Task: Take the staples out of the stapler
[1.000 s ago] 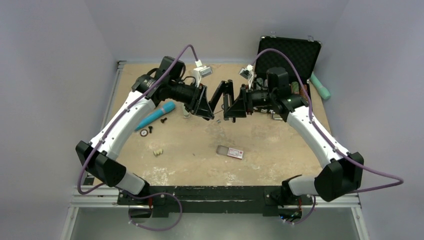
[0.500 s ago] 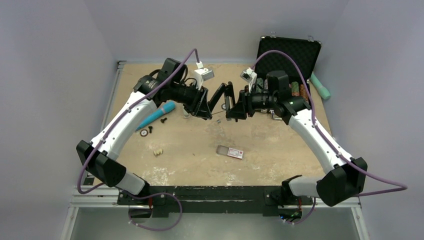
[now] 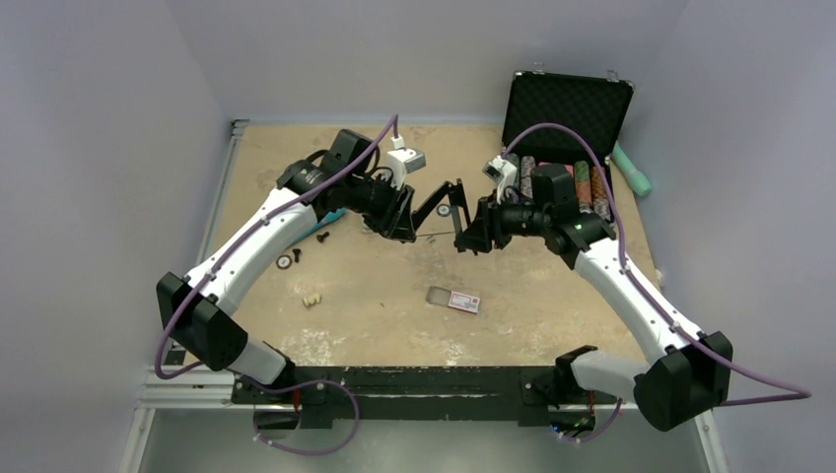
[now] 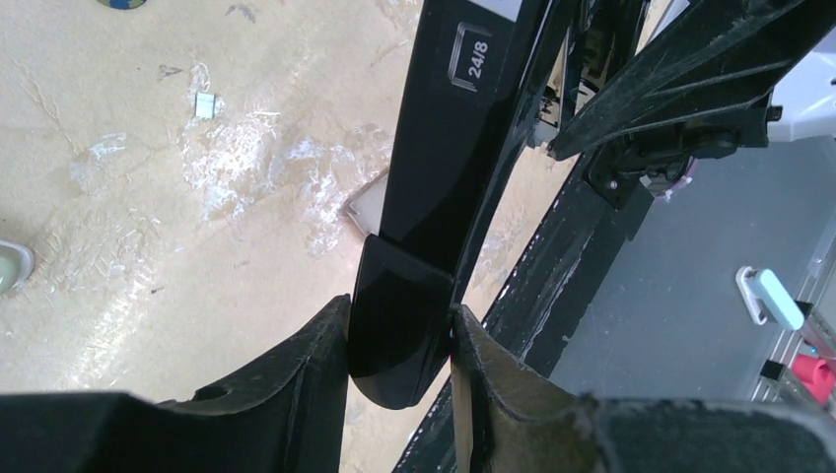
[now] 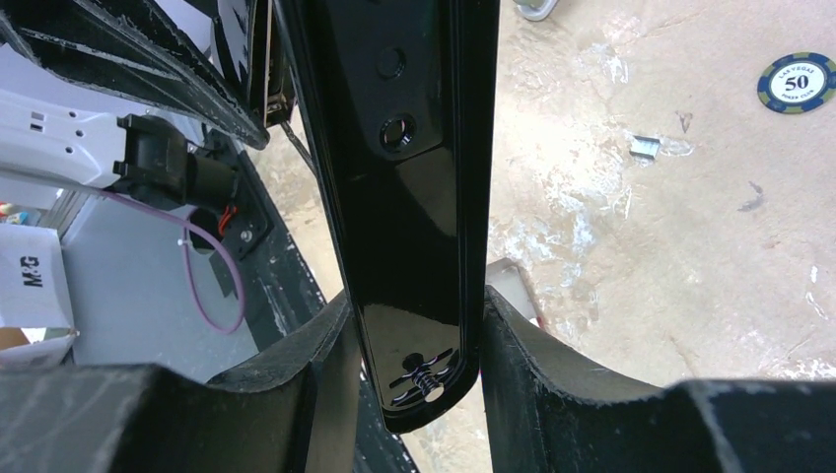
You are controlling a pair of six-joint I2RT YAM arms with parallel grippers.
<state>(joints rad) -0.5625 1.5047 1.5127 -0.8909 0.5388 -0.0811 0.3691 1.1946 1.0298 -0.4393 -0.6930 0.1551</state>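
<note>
A black stapler (image 3: 444, 202) hangs opened in a V above the table's middle, held between both arms. My left gripper (image 3: 406, 219) is shut on its top arm, marked 24/8 (image 4: 434, 187), and my fingers (image 4: 296, 384) clamp its rounded end. My right gripper (image 3: 471, 225) is shut on the stapler's base (image 5: 414, 197), whose glossy underside shows a rivet and spring near my fingers (image 5: 532, 365). No staples show in the stapler's channel from these views.
A small staple box (image 3: 454, 299) lies below the stapler. A blue pen (image 3: 330, 217), screws (image 3: 296, 256) and a washer (image 3: 284, 261) lie to the left. An open black case (image 3: 572, 108) with poker chips stands at the back right. A chip (image 5: 797, 82) lies nearby.
Both arms have moved the opened stapler lower and a little toward the near side. The V has spread wider. Both grips are unchanged.
</note>
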